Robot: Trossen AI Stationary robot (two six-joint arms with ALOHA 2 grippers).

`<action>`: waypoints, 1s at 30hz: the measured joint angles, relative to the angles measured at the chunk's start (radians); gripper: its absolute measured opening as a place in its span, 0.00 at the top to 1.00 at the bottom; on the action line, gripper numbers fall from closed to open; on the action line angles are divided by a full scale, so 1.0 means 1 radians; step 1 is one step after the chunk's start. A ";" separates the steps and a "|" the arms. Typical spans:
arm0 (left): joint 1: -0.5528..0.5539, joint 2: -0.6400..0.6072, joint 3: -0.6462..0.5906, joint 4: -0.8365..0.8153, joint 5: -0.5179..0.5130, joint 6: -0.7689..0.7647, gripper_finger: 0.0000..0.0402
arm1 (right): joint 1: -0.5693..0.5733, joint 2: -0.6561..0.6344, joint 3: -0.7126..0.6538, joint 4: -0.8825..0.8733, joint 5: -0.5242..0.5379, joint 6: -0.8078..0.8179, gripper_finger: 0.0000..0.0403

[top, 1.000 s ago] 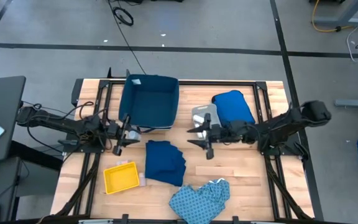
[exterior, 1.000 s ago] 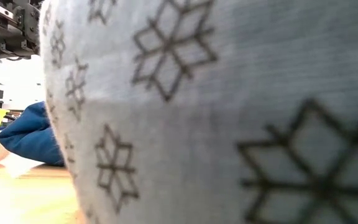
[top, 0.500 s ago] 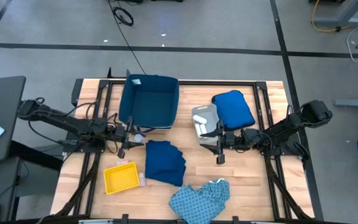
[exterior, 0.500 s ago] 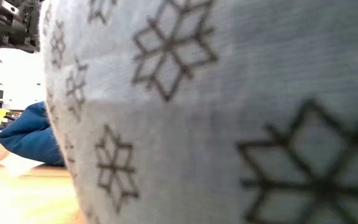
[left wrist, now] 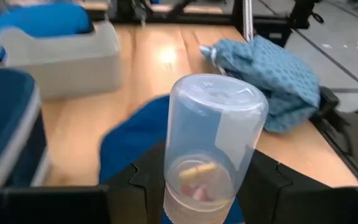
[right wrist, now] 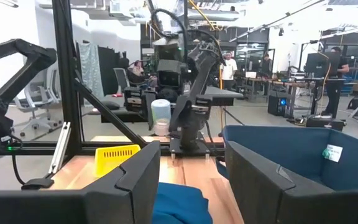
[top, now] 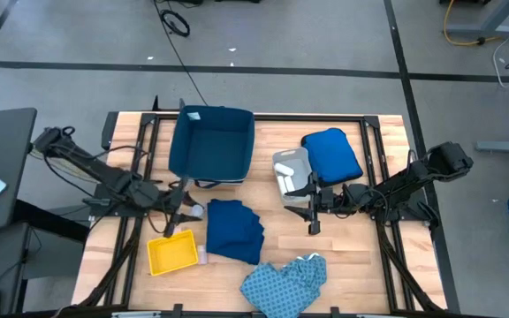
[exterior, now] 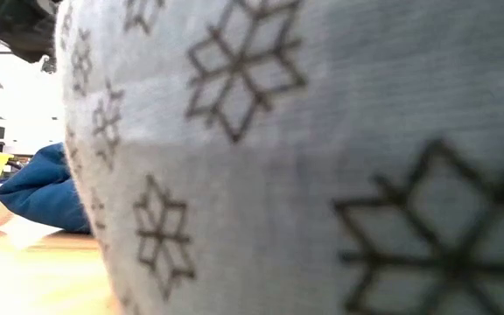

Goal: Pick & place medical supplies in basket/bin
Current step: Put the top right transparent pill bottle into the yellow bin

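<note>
My left gripper (top: 182,216) is shut on a clear pill bottle (left wrist: 213,149), just beyond the yellow tray's (top: 173,254) far right corner. The right wrist view shows the bottle (right wrist: 160,116) upright above the yellow tray (right wrist: 117,156). My right gripper (top: 312,210) hangs open over the near edge of the grey tray (top: 292,168). The navy garment lies flat mid-table. The light blue patterned garment (top: 285,283) lies crumpled at the near edge. The navy bin (top: 177,146) stands at the far side. My left gripper pinches the clear pill bottle by its lower part (left wrist: 194,186) between the two fingers (left wrist: 143,182). They come in roughly level from the table's left. The bottle stands upright, lifted clear of the table, with a few pills lying in its bottom.
A royal-blue puffy bundle (top: 331,155) sits right of the grey tray. A small white packet (top: 202,256) lies beside the yellow tray. The patterned cloth (exterior: 322,157) fills most of the low view. Black frame rails (top: 387,256) run along the table's sides. People stand in the room beyond.
My left gripper has carried the bottle from beside the navy bin toward the near edge, up to the yellow tray. My right gripper moved toward the right and near edge in the first half second, then kept still.
</note>
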 joint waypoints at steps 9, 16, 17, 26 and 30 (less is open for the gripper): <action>-0.159 0.017 0.031 -0.167 -0.047 -0.263 0.62 | 0.000 0.000 0.000 -0.002 -0.002 -0.007 0.53; -0.239 0.100 0.031 -0.202 -0.030 -0.403 0.62 | -0.003 0.000 0.001 -0.002 0.004 -0.011 0.53; -0.246 0.111 0.031 -0.201 -0.016 -0.421 0.62 | -0.003 0.000 0.001 -0.002 0.004 -0.011 0.53; -0.306 0.202 0.031 -0.202 0.200 -0.562 0.62 | -0.003 0.000 0.001 -0.002 0.026 -0.021 0.53; -0.323 0.258 0.031 -0.203 0.264 -0.578 0.62 | -0.003 0.000 0.001 -0.002 0.031 -0.029 0.53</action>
